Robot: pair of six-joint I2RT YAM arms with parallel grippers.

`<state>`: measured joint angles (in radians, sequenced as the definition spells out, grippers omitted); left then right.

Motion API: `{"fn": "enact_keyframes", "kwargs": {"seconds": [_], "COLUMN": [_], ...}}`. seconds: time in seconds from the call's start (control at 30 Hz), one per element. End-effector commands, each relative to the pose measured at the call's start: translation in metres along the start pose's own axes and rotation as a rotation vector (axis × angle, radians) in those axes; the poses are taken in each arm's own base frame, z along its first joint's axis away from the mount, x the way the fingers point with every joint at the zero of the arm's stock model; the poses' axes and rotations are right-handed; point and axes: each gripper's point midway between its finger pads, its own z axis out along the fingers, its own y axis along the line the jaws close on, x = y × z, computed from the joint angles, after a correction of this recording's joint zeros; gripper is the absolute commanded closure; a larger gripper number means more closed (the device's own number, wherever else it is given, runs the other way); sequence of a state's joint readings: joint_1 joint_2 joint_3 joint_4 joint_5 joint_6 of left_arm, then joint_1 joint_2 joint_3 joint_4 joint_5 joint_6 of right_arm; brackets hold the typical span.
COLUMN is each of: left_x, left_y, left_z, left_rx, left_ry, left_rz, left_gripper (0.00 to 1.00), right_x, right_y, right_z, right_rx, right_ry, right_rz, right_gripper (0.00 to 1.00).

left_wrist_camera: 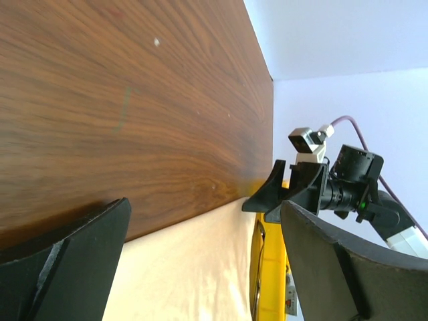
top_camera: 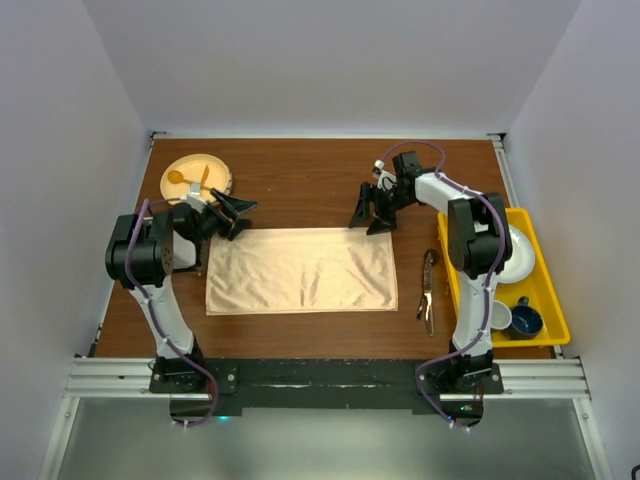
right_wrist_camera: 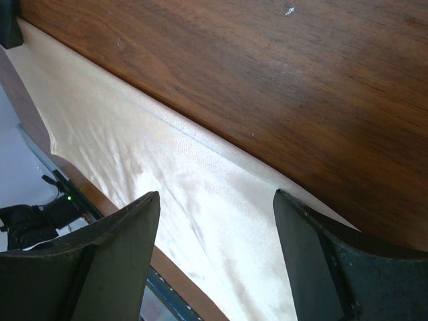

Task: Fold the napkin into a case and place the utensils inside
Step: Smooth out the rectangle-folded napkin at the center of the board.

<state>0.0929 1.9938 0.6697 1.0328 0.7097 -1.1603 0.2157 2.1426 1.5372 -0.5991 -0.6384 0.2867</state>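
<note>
The peach-orange napkin (top_camera: 300,270) lies flat on the table as a wide rectangle; no narrow case shows in any view. My left gripper (top_camera: 245,218) hovers open at its far left corner, holding nothing. My right gripper (top_camera: 370,225) stands open over the far right corner, also holding nothing. In the left wrist view the napkin (left_wrist_camera: 194,267) spreads below my open left gripper (left_wrist_camera: 204,207). In the right wrist view the napkin's (right_wrist_camera: 167,174) far edge runs between the fingers of my open right gripper (right_wrist_camera: 215,197). The dark utensils (top_camera: 428,290) lie right of the napkin.
A round wooden plate (top_camera: 215,168) with an orange spoon and knife sits at the far left. A yellow tray (top_camera: 548,290) along the right edge holds a white dish (top_camera: 518,255) and two cups (top_camera: 512,318). Grey walls enclose the table.
</note>
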Motion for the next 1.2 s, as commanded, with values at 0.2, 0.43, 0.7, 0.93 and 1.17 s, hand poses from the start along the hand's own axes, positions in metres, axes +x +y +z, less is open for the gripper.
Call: {"fn": "enact_keyframes", "kwargs": {"seconds": [0.2,0.43,0.7,0.93,1.17], "left_x": [-0.028,-0.048,-0.059,-0.066,-0.025], "left_y": [0.027,0.031,-0.004,-0.063,-0.053], "left_z": [-0.023,-0.042,-0.045,-0.043,-0.07], "left_rx": [-0.047,-0.068,-0.012,-0.058,-0.276], "left_ry": [-0.028,-0.066,-0.039,0.1,0.315], "left_rz": [0.057,0.055,0.172,0.601,1.019], "left_gripper": [0.0,0.0,0.0,0.0,0.0], "right_x": [0.015,0.014,-0.005,-0.035,-0.047], "right_y": [-0.05,-0.047,-0.011,0.074,0.065], "right_z": [0.011,0.01,0.004,-0.034,-0.045], "right_rx": [0.176,0.165,0.031,-0.162,-0.029], "right_ry": [0.045,0.041,-0.022,-0.135,-0.143], "right_rz": [0.011,0.007,-0.017,-0.157,-0.374], "right_gripper": [0.26,0.26,0.23,0.2,0.23]}}
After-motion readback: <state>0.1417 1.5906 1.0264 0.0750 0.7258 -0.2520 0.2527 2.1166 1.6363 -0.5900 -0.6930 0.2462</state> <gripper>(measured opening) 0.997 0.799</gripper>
